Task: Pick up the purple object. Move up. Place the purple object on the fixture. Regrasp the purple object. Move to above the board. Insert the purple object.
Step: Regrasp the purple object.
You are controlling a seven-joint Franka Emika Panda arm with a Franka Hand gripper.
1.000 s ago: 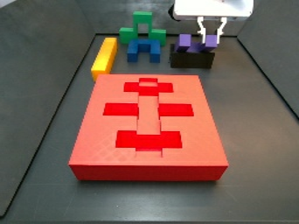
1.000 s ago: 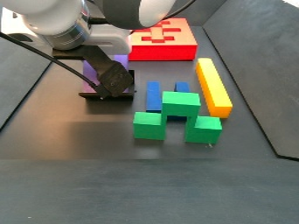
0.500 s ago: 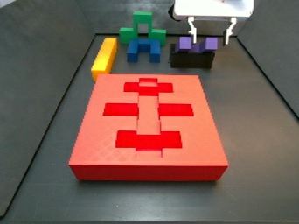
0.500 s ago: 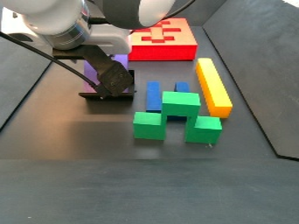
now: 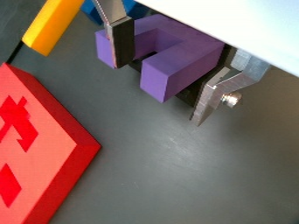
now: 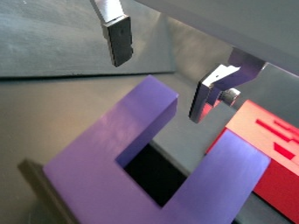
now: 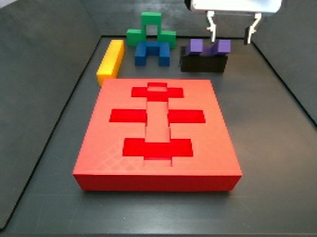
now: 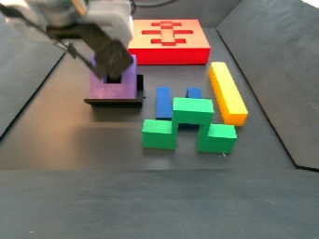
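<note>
My gripper (image 7: 232,28) hangs just above the purple block (image 7: 210,46), fingers (image 5: 119,38) spread wide and empty; the block sits prongs-up on the black fixture (image 7: 205,62), behind the red board (image 7: 158,134).

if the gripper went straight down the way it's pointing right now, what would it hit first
Probably the purple object, sitting on the fixture. The gripper hangs open just above it, one finger over it and the other out past its end, so they wouldn't straddle it.

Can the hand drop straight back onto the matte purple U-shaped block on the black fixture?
Probably yes. The hand hangs open right above the purple U-shaped block seated on the black fixture, with nothing between them.
</note>
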